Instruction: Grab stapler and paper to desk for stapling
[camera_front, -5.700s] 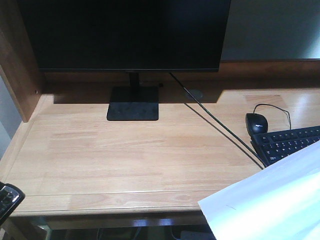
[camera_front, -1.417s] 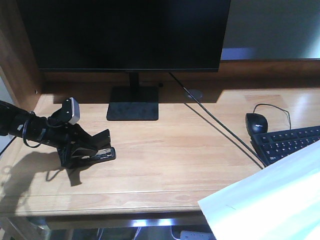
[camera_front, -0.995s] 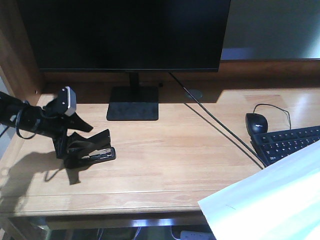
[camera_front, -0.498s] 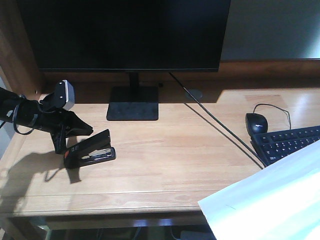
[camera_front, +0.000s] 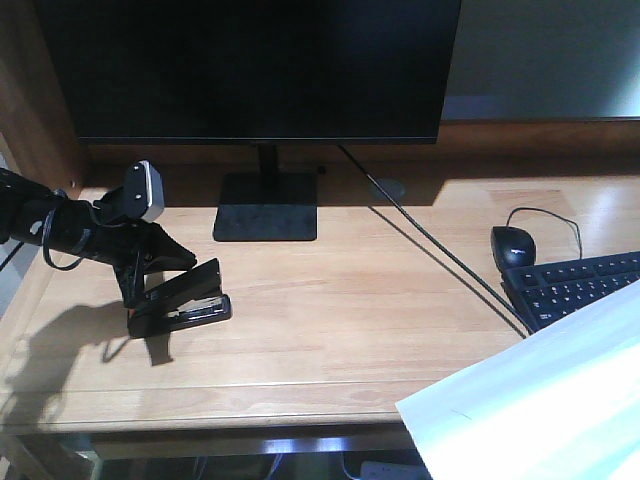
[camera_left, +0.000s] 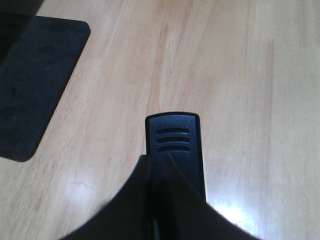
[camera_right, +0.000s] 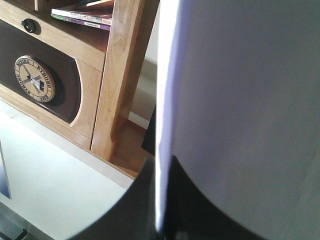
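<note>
The black stapler (camera_front: 185, 298) lies on the light-wood desk (camera_front: 350, 300) at the left, its top arm raised toward the right. My left gripper (camera_front: 165, 270) hangs over the stapler's rear end. In the left wrist view that gripper (camera_left: 151, 165) is shut, with the stapler's grooved end (camera_left: 175, 137) showing just beyond its tips and nothing seen between the jaws. The large white paper (camera_front: 540, 410) fills the lower right and overlaps the desk's front corner. My right gripper (camera_right: 159, 220) is shut on the paper's edge (camera_right: 240, 100); it does not show in the front view.
A black monitor (camera_front: 260, 70) on a flat stand (camera_front: 265, 205) occupies the back. A cable (camera_front: 440, 255) runs diagonally across the desk toward the keyboard (camera_front: 580, 285) and the mouse (camera_front: 513, 245). The right wrist view shows a wooden shelving unit (camera_right: 120, 75) with books.
My left gripper lifted off the stapler and drew back left, then came back right over its rear end, partly hiding the orange patch. The stapler, not on the desk at first, now lies there; the paper stayed put.
</note>
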